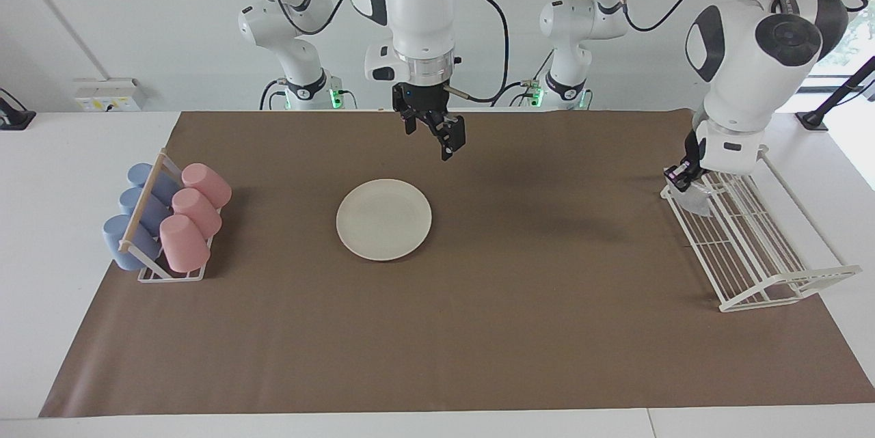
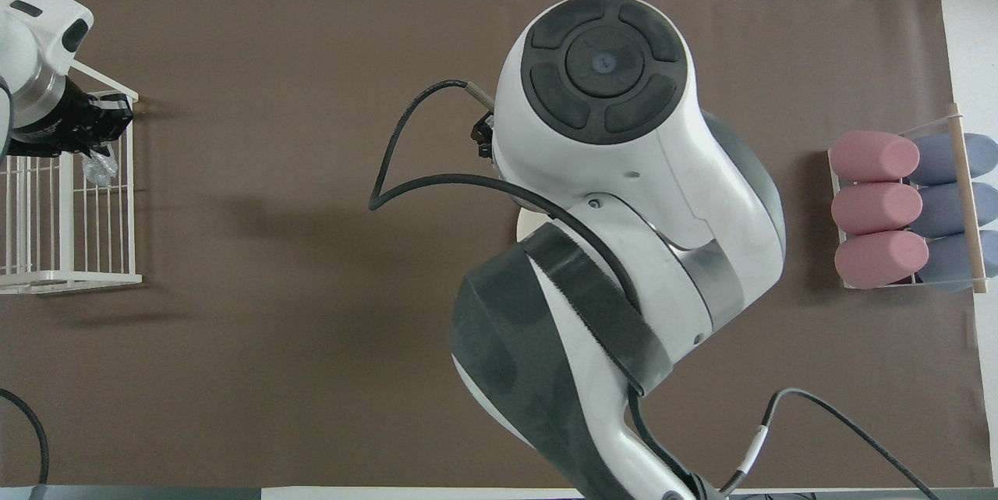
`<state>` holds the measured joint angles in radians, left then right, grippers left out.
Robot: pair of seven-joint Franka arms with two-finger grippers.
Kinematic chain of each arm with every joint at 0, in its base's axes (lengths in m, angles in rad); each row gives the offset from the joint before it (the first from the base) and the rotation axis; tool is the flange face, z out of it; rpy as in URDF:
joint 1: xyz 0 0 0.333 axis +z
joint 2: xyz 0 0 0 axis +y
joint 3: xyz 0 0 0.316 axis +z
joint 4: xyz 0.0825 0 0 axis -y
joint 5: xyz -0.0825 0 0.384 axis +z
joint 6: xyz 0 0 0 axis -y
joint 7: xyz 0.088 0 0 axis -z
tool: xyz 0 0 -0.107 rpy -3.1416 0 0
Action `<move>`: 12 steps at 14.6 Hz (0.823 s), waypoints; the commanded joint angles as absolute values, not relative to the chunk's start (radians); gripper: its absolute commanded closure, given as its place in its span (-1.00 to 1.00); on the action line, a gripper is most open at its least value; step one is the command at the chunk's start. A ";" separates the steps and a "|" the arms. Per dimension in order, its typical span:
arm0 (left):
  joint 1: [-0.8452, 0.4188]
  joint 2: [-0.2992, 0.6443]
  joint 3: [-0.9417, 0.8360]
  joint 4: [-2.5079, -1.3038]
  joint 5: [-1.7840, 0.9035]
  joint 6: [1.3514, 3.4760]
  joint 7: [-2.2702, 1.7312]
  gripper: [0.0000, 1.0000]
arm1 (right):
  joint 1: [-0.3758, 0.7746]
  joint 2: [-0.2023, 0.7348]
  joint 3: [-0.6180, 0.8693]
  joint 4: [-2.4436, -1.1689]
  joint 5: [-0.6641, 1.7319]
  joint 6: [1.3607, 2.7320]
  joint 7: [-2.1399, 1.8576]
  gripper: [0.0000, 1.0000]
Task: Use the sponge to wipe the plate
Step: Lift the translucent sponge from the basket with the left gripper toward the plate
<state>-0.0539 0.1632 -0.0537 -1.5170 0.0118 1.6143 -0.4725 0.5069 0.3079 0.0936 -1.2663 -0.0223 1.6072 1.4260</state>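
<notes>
The cream-white plate (image 1: 383, 219) lies flat on the brown mat in the middle of the table. In the overhead view only a sliver of the plate (image 2: 527, 225) shows under the right arm. My right gripper (image 1: 433, 132) is open and empty. It hangs in the air over the mat, near the plate. The silvery sponge (image 1: 698, 200) is in my left gripper, over the white wire rack (image 1: 752, 253) at the left arm's end. My left gripper (image 1: 678, 178) is closed on the sponge (image 2: 100, 166), holding it in the air.
A small rack (image 1: 171, 219) with three pink cups and three blue cups on their sides stands at the right arm's end of the table. The brown mat (image 1: 478, 342) covers most of the table. The right arm's body hides the table's middle in the overhead view.
</notes>
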 commanded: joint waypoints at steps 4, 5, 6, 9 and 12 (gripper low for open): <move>-0.014 0.104 -0.051 -1.552 -0.423 1.559 -0.431 1.00 | 0.506 0.308 0.098 -1.253 0.000 1.566 1.630 -1.00; -0.011 0.089 -0.051 -1.581 -0.489 1.559 -0.395 1.00 | 0.506 0.302 0.098 -1.256 0.014 1.563 1.650 -1.00; -0.009 0.069 -0.049 -1.619 -0.552 1.565 -0.340 1.00 | 0.508 0.301 0.098 -1.259 0.015 1.562 1.661 -1.00; 0.008 -0.010 -0.051 -1.785 -0.736 1.621 -0.197 1.00 | 0.515 0.296 0.098 -1.272 0.015 1.563 1.686 -1.00; 0.020 -0.096 -0.051 -1.960 -0.941 1.683 -0.042 1.00 | 0.525 0.295 0.100 -1.278 0.017 1.577 1.715 -1.00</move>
<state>0.0035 0.0186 -0.0471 -1.7776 -0.8189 1.6135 -0.1433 0.5223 0.3067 0.0959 -1.2656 0.0003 1.5746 1.6753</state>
